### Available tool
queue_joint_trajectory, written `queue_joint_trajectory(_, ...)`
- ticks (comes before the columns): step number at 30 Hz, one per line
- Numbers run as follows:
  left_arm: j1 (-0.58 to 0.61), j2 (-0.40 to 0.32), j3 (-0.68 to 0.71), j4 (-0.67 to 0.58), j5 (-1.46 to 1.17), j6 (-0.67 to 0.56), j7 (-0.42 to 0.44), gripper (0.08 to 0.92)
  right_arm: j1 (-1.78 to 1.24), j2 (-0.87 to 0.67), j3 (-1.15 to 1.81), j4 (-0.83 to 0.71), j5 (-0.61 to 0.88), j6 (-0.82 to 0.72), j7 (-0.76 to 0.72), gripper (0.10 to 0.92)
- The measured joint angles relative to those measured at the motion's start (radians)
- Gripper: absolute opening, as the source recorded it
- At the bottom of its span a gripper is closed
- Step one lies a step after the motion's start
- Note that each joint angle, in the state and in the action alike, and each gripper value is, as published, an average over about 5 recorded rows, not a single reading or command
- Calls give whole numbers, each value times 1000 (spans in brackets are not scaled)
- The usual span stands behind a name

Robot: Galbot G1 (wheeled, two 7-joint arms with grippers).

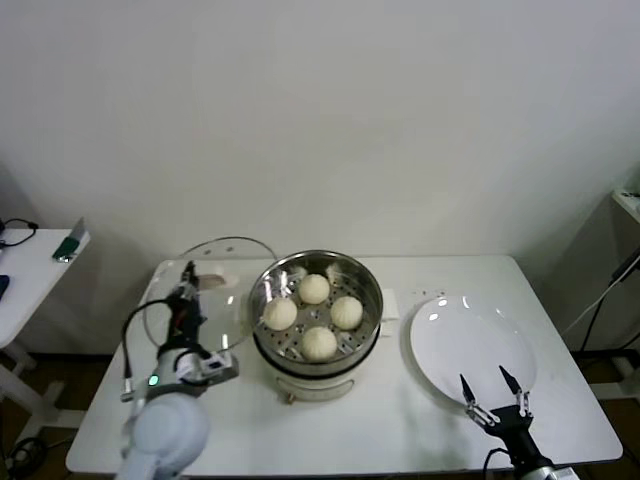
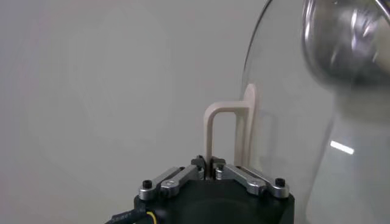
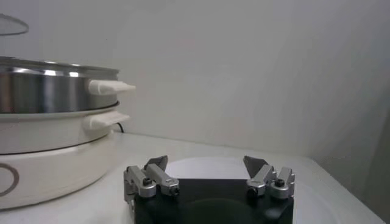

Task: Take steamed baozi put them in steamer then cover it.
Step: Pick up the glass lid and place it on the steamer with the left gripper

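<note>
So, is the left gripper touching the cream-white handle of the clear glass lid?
Touching. In the left wrist view the left gripper is shut on the cream-white handle of the clear glass lid, its fingers pinching the handle's leg with no gap.

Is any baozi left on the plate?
No, the plate is bare; all four baozi sit in the steamer.

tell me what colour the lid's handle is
Cream-white handle on the clear glass lid; the left wrist view shows it best.
</note>
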Motion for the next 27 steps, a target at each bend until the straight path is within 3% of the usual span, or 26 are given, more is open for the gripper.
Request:
queue_joint_trajectory(15,-79,-258,249,105,298,11,64,145,1,-22,-1,-20,7,20,5,823)
queue_joint_trajectory(27,-93,-343,303,191,391,18,74,145,-5,-25,0,-29,8,33,5,823)
